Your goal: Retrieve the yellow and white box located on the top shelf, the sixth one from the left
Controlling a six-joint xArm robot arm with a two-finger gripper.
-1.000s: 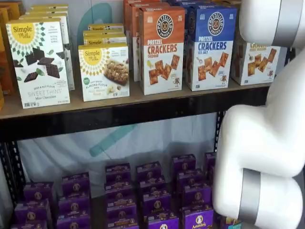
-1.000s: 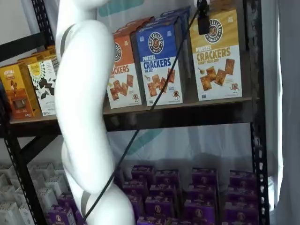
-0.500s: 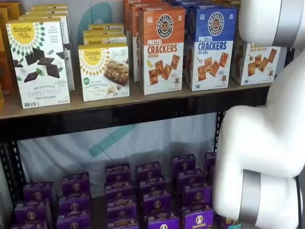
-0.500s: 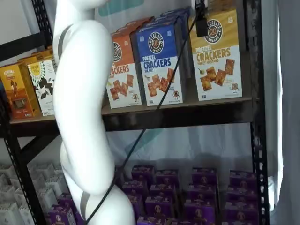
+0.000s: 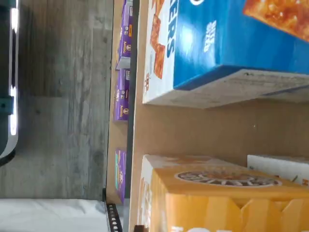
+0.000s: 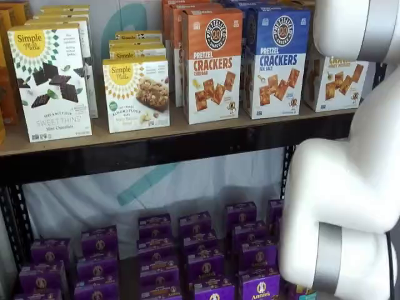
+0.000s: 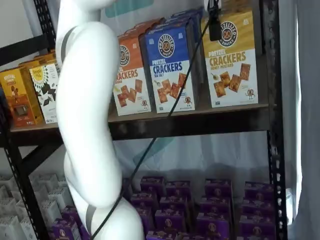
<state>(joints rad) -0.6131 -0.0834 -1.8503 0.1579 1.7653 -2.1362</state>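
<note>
The yellow and white box [image 7: 232, 60] stands upright at the right end of the top shelf [image 7: 200, 122], next to a blue Pretzel Crackers box [image 7: 171, 65]. In a shelf view the white arm hides part of the box [image 6: 340, 81]. The wrist view shows its yellow top [image 5: 217, 203] close up, with the blue box [image 5: 241, 43] beside it on the shelf board [image 5: 203, 130]. My gripper [image 7: 215, 25] shows only as a black finger hanging from the view's upper edge in front of the box's upper left corner, with a cable beside it. No gap or grip shows.
An orange Pretzel Crackers box [image 6: 212, 62] and white Simple Mills boxes [image 6: 50, 81] stand further left on the shelf. Purple boxes [image 6: 200, 256] fill the lower shelf. A black rack post [image 7: 275, 125] rises just right of the yellow and white box. The white arm [image 7: 87, 115] crosses the front.
The arm has shifted slightly to the left in a shelf view, and the black finger has edged a little along the yellow and white box's upper left. The boxes have not moved.
</note>
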